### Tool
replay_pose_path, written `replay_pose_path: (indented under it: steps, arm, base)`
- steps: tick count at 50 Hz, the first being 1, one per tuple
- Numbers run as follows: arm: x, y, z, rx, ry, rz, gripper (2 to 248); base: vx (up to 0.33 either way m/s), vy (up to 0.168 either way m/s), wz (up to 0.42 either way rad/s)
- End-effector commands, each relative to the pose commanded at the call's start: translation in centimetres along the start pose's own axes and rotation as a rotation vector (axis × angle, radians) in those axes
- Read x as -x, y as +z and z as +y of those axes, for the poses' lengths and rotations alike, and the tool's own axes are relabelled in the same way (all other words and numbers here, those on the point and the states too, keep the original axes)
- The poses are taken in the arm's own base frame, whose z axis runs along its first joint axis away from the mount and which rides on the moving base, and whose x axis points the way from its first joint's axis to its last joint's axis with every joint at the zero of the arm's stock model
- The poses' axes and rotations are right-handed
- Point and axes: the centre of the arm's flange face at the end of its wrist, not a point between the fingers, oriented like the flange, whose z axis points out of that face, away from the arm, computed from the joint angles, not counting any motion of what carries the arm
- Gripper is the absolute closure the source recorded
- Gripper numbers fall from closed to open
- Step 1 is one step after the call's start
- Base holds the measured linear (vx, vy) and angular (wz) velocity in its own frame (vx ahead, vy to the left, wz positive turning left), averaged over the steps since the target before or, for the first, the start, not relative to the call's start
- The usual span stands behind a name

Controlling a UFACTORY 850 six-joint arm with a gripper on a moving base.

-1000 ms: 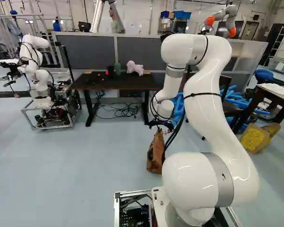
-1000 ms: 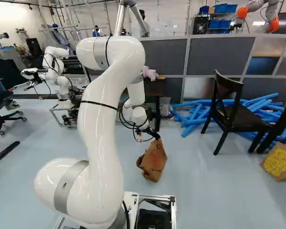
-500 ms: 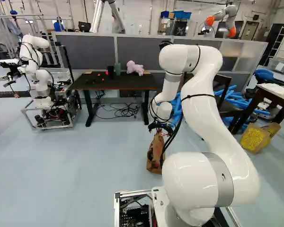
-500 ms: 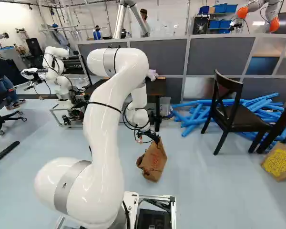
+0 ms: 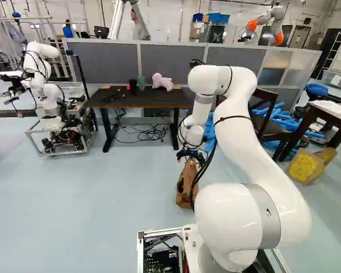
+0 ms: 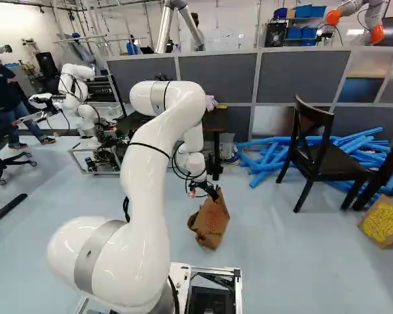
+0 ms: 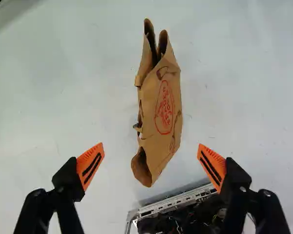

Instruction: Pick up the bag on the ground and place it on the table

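Just above the brown paper bag [image 5: 185,185] hangs my gripper [image 5: 191,157] in the left base view. The bag stands on the floor ahead of the base, leaning a little in the right base view, where its red print shows [image 6: 211,221]. In the wrist view the gripper [image 7: 151,146] is wide open, its orange pads on either side of the bag [image 7: 161,107] and apart from it; the bag's folded top stretches ahead between them. A dark table [image 5: 159,101] stands beyond the bag in the left base view.
The table carries a pink plush toy [image 5: 162,82] and dark and green cups. A black chair [image 6: 318,154] and blue tubes [image 6: 268,157] are right of the bag, with another brown bag [image 6: 385,222] farther right. Another robot [image 5: 42,85] stands left of the table. The base frame [image 7: 180,199] lies near the gripper.
My arm has come down and its gripper sits lower, closer over the bag's top. The bag and the base have not moved. The fingers look no different in the base views.
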Motion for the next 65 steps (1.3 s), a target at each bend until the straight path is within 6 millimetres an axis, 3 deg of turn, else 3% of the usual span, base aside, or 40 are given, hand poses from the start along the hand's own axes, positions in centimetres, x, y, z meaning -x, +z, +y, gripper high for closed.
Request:
replay_pose_path:
  steps: [65]
  arm:
    - [-2.7,10.6,-2.4,-0.015,0.098,-0.078,3]
  base:
    - [0.000,0.000,0.000]
